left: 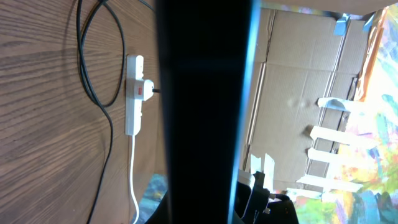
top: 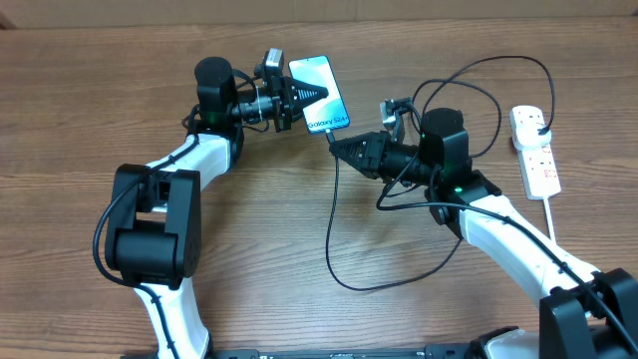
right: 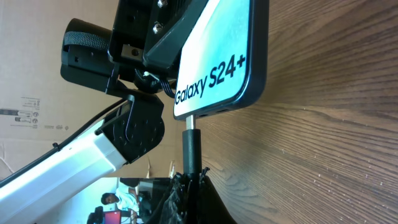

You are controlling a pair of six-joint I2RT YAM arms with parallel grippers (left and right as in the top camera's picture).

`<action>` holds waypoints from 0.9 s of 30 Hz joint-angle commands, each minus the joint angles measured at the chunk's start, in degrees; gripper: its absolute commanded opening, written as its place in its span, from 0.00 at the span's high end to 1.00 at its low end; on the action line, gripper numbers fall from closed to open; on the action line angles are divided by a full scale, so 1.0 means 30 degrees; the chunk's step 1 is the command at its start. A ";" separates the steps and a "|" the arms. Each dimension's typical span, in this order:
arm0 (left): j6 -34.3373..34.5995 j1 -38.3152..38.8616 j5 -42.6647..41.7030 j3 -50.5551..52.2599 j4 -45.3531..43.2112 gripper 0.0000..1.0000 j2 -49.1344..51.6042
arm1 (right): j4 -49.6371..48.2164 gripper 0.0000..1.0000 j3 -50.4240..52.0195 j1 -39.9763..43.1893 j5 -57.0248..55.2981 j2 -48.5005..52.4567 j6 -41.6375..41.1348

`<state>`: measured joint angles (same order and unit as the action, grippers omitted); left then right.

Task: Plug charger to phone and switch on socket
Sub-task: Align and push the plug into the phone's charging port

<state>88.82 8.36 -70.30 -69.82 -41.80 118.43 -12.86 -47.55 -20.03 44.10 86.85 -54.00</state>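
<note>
Where overhead camera looked down: left hand [top: 304, 96] pressed shut on phone [top: 317, 72], far-centre over worktop [top: 90, 90]. Right hand [top: 339, 146] pinched charger [top: 334, 224] near tip, just below phone's end. Socket [top: 535, 150] at right edge, white plug in.

Left wrist: phone's dark edge [left: 205, 93] filled centre. Socket [left: 134, 93] and looping cable [left: 102, 62] on wood, cardboard boxes [left: 298, 74] behind.

Right wrist: fingers [right: 189, 199] clamped connector [right: 191, 146], metal tip meeting phone's lower edge [right: 224, 106]. Whether seated, could not tell. Cardboard beyond.

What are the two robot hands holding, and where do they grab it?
The left gripper clamps the phone by one long edge. The right gripper pinches the charger by its connector, right at the phone's end.
</note>
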 commanded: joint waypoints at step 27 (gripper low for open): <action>-0.0648 -0.0051 -0.0073 -0.0495 -0.0153 0.96 -0.0015 | 0.0772 0.96 -0.0131 -0.0036 -0.0182 0.0007 -0.0503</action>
<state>88.31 8.38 -70.28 -69.82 -41.65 118.43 -9.52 -47.55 -20.03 43.11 86.87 -55.48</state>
